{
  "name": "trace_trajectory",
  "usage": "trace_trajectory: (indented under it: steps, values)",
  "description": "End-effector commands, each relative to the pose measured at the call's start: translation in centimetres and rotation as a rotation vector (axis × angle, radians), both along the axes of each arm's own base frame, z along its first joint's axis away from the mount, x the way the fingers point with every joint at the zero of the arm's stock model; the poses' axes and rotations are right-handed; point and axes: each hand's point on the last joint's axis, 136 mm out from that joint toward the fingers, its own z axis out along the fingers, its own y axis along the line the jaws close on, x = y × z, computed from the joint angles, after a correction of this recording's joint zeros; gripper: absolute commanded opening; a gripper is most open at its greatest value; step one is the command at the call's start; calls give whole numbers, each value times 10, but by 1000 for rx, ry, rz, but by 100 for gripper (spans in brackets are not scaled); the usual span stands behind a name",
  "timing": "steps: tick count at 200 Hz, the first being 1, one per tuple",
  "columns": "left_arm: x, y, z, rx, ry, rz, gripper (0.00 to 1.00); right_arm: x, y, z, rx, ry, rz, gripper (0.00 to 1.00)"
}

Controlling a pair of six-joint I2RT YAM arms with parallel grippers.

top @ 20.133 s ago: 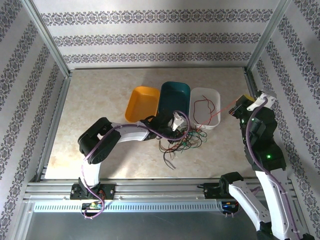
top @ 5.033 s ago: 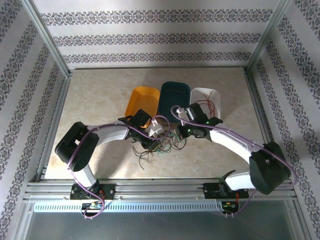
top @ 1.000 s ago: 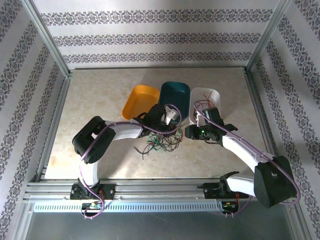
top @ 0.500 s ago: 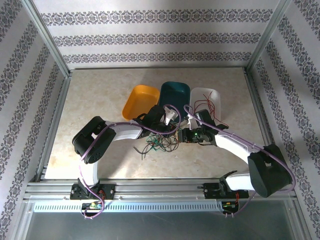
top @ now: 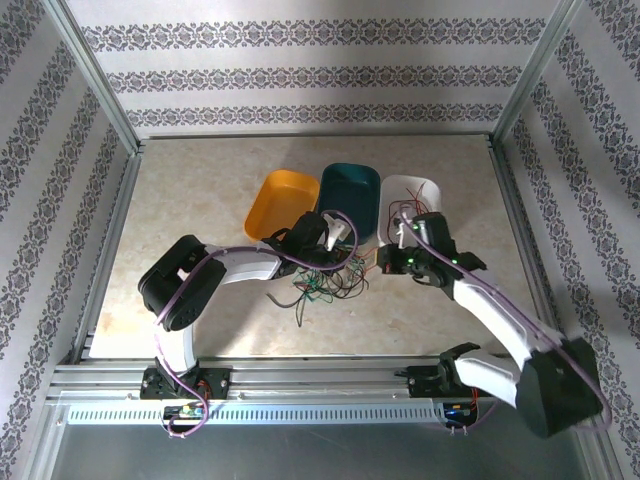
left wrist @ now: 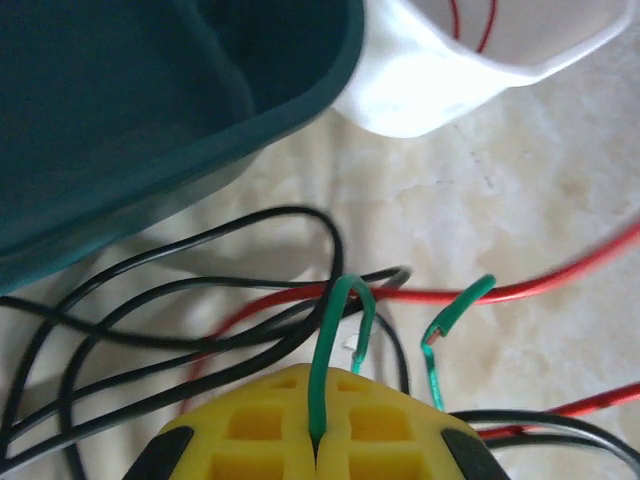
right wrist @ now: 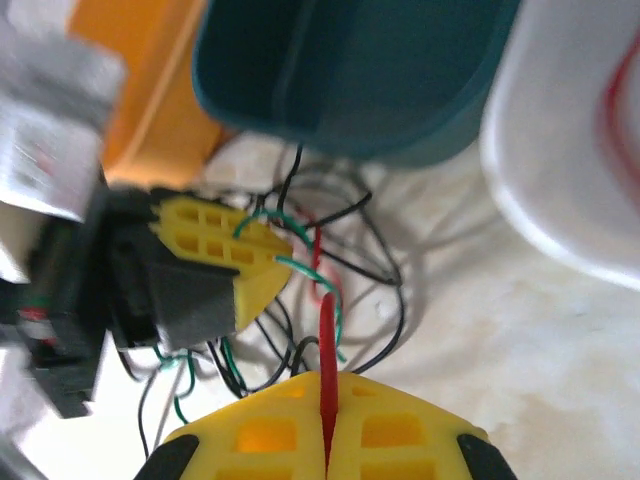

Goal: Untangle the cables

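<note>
In the left wrist view, the left gripper (left wrist: 318, 440) is cut off by the lower edge, and the teal tray (left wrist: 300, 90) and white tray (left wrist: 440, 95) by the upper one. In the right wrist view, the orange tray (right wrist: 140, 90) is blurred (the white tray there too, clipped at the right). From above, single strands of the cables (top: 325, 283) cannot be told apart.

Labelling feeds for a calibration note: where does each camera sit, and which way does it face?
Top external: above and behind, looking down on the table; left arm and right arm show.
Left wrist: on the left arm, facing the teal tray and white tray past the left tool, shut on a green cable.
Right wrist: on the right arm, facing the left tool past the right tool, shut on a red cable.
Shared: all three show the teal tray.
</note>
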Motion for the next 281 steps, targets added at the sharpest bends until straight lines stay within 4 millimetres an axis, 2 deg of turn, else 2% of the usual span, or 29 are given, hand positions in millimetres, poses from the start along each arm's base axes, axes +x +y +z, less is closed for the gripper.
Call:
trace_trajectory:
  steps: [1,39,68,93,109,129,143,177,190,215,233,248,281]
  values:
    - [-4,26,-17,109,10,33,0,8,-35,36,-49,-96,-141,0]
    - [-5,36,-26,149,17,49,0,21,-86,89,-172,-273,-363,0]
    - [-5,39,-26,155,11,55,0,26,-116,151,-229,-470,-505,0]
    - [-6,41,-29,161,15,58,0,24,-131,214,-214,-654,-593,0]
    - [-6,41,-30,161,18,54,0,25,-132,245,-192,-736,-608,0]
    - [-5,39,-27,147,12,54,0,34,-128,267,-181,-772,-596,0]
    - [-4,37,-24,134,6,54,0,47,-129,269,-198,-772,-603,0]
    - [0,33,-13,108,-10,61,0,86,-134,247,-244,-713,-661,0]
    - [2,31,-10,98,-15,63,0,102,-133,231,-264,-680,-658,0]
    - [1,29,-8,92,-13,58,0,125,-126,185,-280,-577,-640,0]
    - [1,29,-6,92,-18,57,0,127,-126,146,-300,-482,-643,0]
    - [1,29,-6,92,-18,55,0,122,-125,109,-297,-392,-645,0]
    - [1,29,-5,91,-20,48,0,107,-107,28,-259,-165,-590,0]
